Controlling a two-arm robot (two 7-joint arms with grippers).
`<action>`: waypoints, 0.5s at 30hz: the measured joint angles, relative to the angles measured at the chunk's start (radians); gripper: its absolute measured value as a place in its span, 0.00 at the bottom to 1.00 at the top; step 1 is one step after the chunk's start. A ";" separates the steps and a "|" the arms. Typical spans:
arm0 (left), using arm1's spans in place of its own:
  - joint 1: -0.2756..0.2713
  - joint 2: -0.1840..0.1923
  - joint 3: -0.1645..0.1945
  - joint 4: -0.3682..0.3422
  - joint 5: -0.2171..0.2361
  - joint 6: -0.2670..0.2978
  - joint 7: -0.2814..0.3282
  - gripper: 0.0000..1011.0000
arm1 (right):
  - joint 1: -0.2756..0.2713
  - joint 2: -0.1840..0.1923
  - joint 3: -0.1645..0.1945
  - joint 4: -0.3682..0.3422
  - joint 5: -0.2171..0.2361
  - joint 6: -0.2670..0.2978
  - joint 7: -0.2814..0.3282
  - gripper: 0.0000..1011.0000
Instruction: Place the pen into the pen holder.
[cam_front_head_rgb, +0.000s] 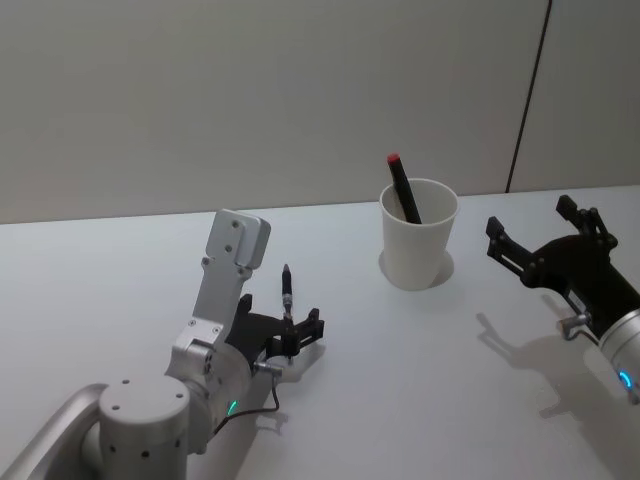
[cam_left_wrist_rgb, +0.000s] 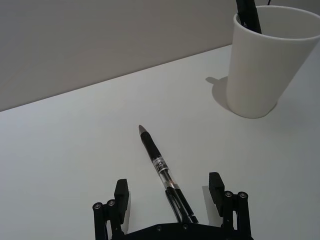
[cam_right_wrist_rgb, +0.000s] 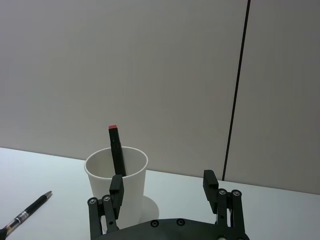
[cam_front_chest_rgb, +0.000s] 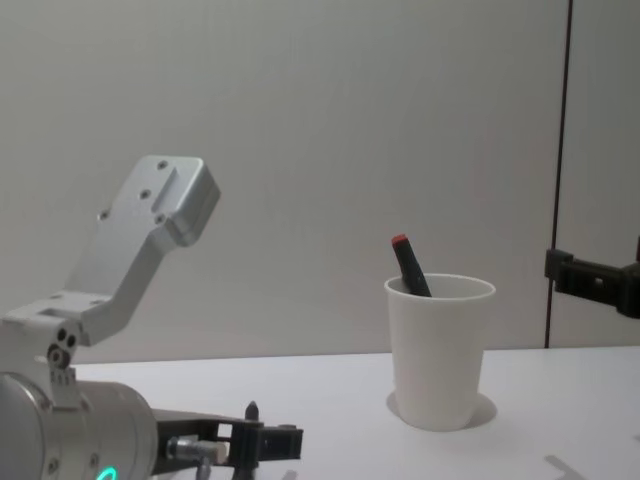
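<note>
Left wrist view, left gripper (cam_left_wrist_rgb: 169, 181) jaws wide, pen (cam_left_wrist_rgb: 156, 157) loose between them, right wrist view, right gripper (cam_right_wrist_rgb: 163, 180) jaws spread, empty

left end effector (cam_left_wrist_rgb: 169, 187) low, fingers spread; right end effector (cam_right_wrist_rgb: 163, 180) raised, fingers spread.

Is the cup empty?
No. A black red-tipped marker leans inside the pen holder. The pen is outside it, between the left gripper's open fingers; the right gripper hovers open nearby.

White pen holder (cam_front_head_rgb: 416, 250); black, clear-barrelled pen (cam_left_wrist_rgb: 160, 166); red-tipped black marker (cam_front_head_rgb: 402, 186)
</note>
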 joint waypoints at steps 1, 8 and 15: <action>0.000 -0.001 0.000 0.001 0.000 0.002 0.001 0.99 | 0.000 0.000 0.000 0.000 0.000 0.000 0.000 0.99; -0.001 -0.015 -0.001 0.006 -0.003 0.016 0.015 0.99 | 0.000 0.000 0.000 0.000 0.000 0.000 0.000 0.99; 0.000 -0.033 0.000 0.010 -0.012 0.027 0.034 0.99 | 0.000 0.000 0.000 0.000 0.000 0.000 0.000 0.99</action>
